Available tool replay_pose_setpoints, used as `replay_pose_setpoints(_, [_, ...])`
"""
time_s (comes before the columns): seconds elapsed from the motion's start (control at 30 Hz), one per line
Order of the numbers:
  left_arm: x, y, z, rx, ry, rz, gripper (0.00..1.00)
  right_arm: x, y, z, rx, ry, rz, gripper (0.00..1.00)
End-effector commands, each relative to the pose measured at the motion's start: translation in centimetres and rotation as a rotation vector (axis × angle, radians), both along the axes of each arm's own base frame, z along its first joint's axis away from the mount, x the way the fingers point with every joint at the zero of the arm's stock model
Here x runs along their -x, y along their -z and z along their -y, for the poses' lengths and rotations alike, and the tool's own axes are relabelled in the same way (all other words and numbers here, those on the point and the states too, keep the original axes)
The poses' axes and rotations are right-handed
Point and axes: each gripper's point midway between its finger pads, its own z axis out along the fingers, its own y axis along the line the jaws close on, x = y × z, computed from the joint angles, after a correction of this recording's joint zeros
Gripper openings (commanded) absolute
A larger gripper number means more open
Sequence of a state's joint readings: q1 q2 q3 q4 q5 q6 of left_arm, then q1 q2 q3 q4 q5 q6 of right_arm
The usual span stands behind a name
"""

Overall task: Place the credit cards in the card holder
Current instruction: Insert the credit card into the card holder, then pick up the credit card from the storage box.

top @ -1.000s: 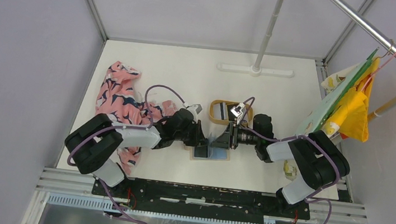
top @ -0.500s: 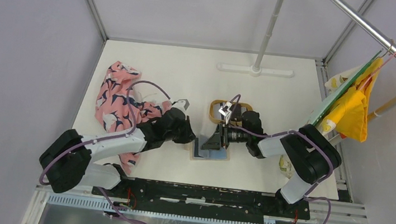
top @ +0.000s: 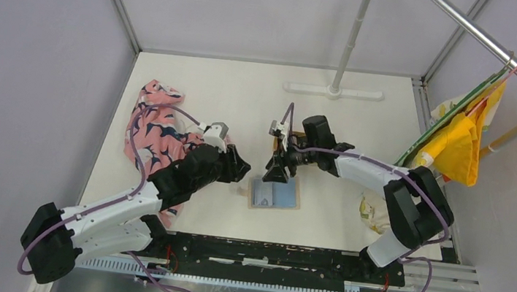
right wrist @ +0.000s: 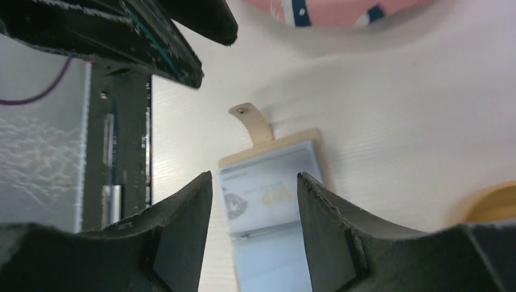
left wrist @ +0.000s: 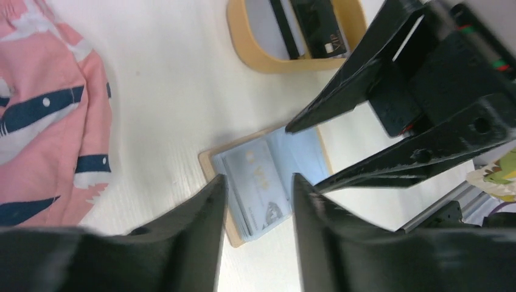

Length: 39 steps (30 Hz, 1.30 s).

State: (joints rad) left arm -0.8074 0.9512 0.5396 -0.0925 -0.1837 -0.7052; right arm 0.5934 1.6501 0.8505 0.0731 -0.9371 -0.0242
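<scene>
Tabletop; tray cards: left wrist only

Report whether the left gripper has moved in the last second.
Yes. The left gripper has pulled back leftward, off the flat tan folding wallet toward the pink patterned cloth.

Dark card in tray: small pale lettering, possibly "VIP", uncertain. Pale card in wallet: gold mark, too blurred to read. No other legible text.
</scene>
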Motion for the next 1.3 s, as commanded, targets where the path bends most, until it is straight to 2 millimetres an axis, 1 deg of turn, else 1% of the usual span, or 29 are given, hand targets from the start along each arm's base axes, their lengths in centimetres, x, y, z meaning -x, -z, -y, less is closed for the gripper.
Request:
replay_pose_setpoints(0.0, [-1.2,-4.1,0.7,0.083,0.027,0.191,0.61,-2.1,-2.1,3.5,0.178,-0.14,0.425,0.6])
replay_pose_setpoints(0.07, [-1.3,-4.7,1.1,0.103,0.042,0.226,0.82,-4.4,-2.9,4.9,0.27,-0.074,0.563,0.64])
replay_pose_setpoints(0.1, [-1.4,-4.7,1.2,0.103,0.041,0.229,0.91,-5.6,-3.5,5.7,0.317,-0.031,0.625,0.65])
replay_pose_setpoints(0.13, [-1.6,-4.5,1.2,0.095,0.038,0.224,0.97,-6.7,-4.2,6.4,0.349,0.01,0.677,0.67])
replay_pose_setpoints(0.17, [-1.7,-4.2,1.4,0.08,0.044,0.215,0.99,-7.8,-4.8,7.0,0.382,0.052,0.719,0.69])
replay_pose_setpoints(0.23, [-1.9,-3.1,1.7,0.037,0.054,0.181,1.0,-9.4,-6.3,7.7,0.393,0.122,0.747,0.74])
replay_pose_setpoints(0.27, [-1.9,-2.7,1.8,0.021,0.062,0.168,1.0,-10.2,-6.9,8.0,0.372,0.154,0.724,0.77])
replay_pose_setpoints(0.3, [-1.9,-2.3,1.9,0.011,0.069,0.16,1.0,-10.9,-7.5,8.0,0.345,0.18,0.695,0.78])
replay_pose_setpoints(0.37, [-1.8,-1.8,2.1,0.002,0.085,0.152,1.0,-12.3,-7.5,8.1,0.294,0.24,0.573,0.78])
replay_pose_setpoints(0.4, [-1.7,-1.6,2.1,-0.001,0.088,0.149,0.99,-12.6,-7.1,8.1,0.273,0.253,0.521,0.78])
replay_pose_setpoints(0.47, [-1.6,-1.1,2.0,-0.006,0.09,0.145,0.99,-12.9,-5.7,8.4,0.243,0.294,0.427,0.78])
replay_pose_setpoints(0.53, [-1.5,-0.6,1.9,-0.008,0.089,0.139,0.98,-13.5,-4.2,9.6,0.252,0.372,0.381,0.77])
replay_pose_setpoints(0.67, [-1.4,0.4,1.6,-0.01,0.078,0.131,0.98,-15.4,-2.3,13.1,0.307,0.586,0.317,0.71])
replay_pose_setpoints(0.73, [-1.6,0.5,1.8,-0.011,0.075,0.128,0.97,-15.8,-1.4,14.0,0.333,0.634,0.299,0.7])
replay_pose_setpoints(0.83, [-1.8,0.7,2.2,-0.017,0.084,0.125,0.96,-15.6,0.2,14.0,0.344,0.641,0.243,0.69])
replay_pose_setpoints(0.93, [-1.9,1.1,2.4,-0.027,0.09,0.114,0.94,-15.7,1.3,13.7,0.348,0.644,0.194,0.69])
replay_pose_setpoints(1.0, [-1.9,1.2,2.4,-0.026,0.089,0.111,0.94,-15.9,2.0,13.9,0.365,0.668,0.164,0.7])
replay_pose_setpoints(1.27, [-1.8,1.5,2.4,-0.022,0.09,0.105,0.93,-16.3,3.6,14.2,0.402,0.686,0.121,0.68])
